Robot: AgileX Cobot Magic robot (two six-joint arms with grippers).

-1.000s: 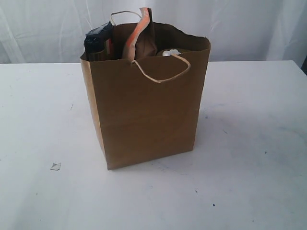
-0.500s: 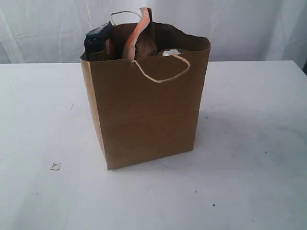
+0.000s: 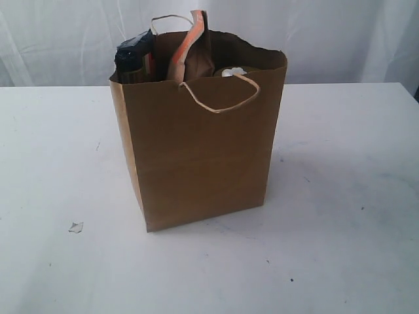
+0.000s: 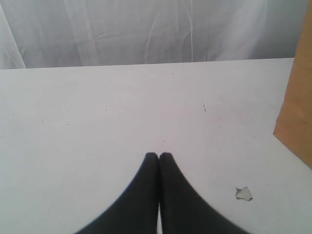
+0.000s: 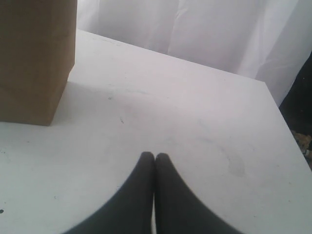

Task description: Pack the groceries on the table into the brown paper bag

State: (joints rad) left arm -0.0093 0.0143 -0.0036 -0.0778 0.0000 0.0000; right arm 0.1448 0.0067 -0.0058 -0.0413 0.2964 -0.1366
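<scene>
The tall upright brown kraft paper bag [image 3: 203,157] is seen standing near the middle of the flat white worktop [image 3: 340,196], with groceries showing above its rim: a dark-wrapped packet [image 3: 134,55] at about 10 o'clock of the mouth and a long orange-and-white packet [image 3: 186,49] near 12 o'clock. No loose grocery is seen on the worktop, so the packing is judged to be all but done. The left hand [image 4: 159,156] and the right hand [image 5: 155,155] are each shown with fingers pressed together, nothing between them, well above the bare worktop and well apart from the bag. The main risk is judged to lie in the tall packets: they project past the rim, so a sweep across the mouth could catch them or the pale twisted-cord handle [image 3: 219,98] drooping over the front face and tip the bag. The thin paper walls could also be dented by a side knock. A small pale scrap [image 3: 76,227] lies at about 8 o'clock from the bag and could be mistaken for an item. Open room is wide at 3, 6 and 9 o'clock of the bag; the far edge at 12 o'clock is backed by a white curtain [image 3: 327,39], and a dark gap past the corner at 2 o'clock marks where the surface ends.
</scene>
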